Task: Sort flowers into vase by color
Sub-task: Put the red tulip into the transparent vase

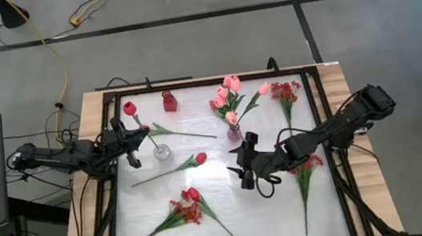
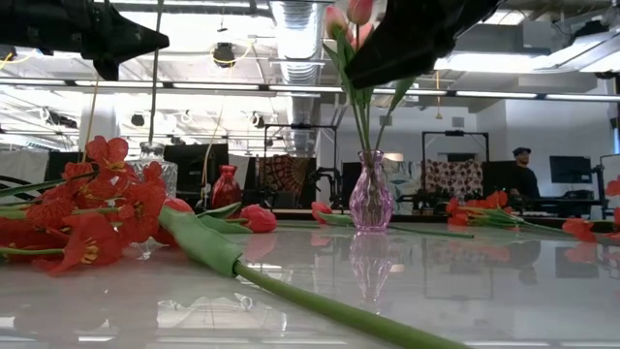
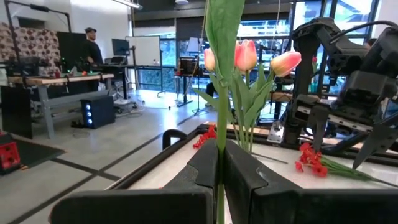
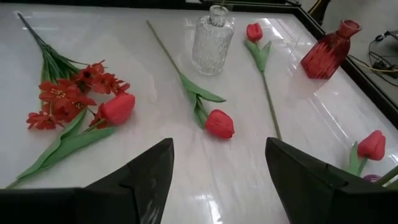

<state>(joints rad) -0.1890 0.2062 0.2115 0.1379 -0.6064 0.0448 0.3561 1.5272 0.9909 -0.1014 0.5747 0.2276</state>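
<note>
Overhead, the left gripper point(image 1: 127, 141) is clamped tight on the green stem of a red tulip point(image 1: 129, 109), just above the clear cut-glass vase point(image 1: 162, 150) into which the stem runs. The right gripper point(image 1: 243, 168) hangs with fingers spread wide and nothing between them, just beside the purple glass vase of pink tulips point(image 1: 234, 132); another red tulip point(image 1: 200, 158) lies between the two grippers on the white table point(image 1: 231, 212).
</note>
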